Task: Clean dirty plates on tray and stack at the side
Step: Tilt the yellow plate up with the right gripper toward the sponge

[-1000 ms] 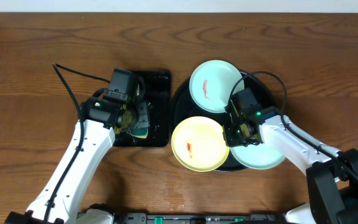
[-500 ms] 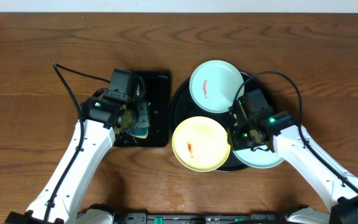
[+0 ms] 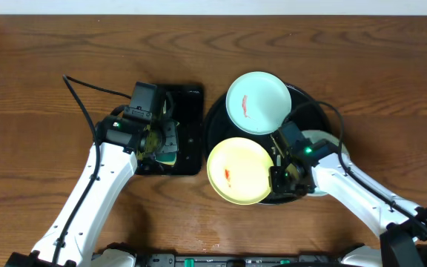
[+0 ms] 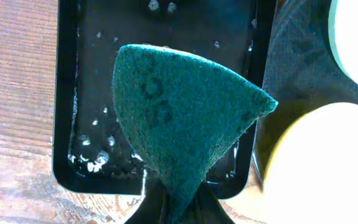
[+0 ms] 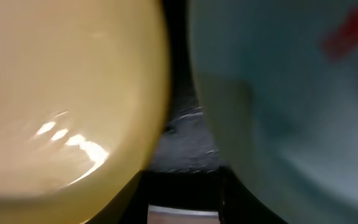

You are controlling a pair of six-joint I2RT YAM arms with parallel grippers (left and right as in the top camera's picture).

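The yellow plate (image 3: 239,170) with a small red smear lies at the front left of the round black tray (image 3: 311,111). A mint plate (image 3: 258,102), also smeared red, overlaps the tray's back rim. Another pale plate (image 3: 326,138) shows only as slivers under my right arm. My right gripper (image 3: 282,176) hovers low beside the yellow plate's right edge. Close up, its jaws (image 5: 185,199) stand apart with nothing between them, over bare tray (image 5: 185,137) between the yellow plate (image 5: 61,93) and the pale plate. My left gripper (image 3: 161,144) is shut on a green sponge (image 4: 179,118).
A smaller rectangular black tray (image 3: 187,111) with water drops sits left of the round one, under the sponge. Wood table surrounds both trays. A black cable (image 3: 87,87) trails off the left arm.
My right gripper has slid toward the front of the tray beside the yellow plate, and its jaws have widened. The pale plate under the arm is more hidden. The left arm has not moved.
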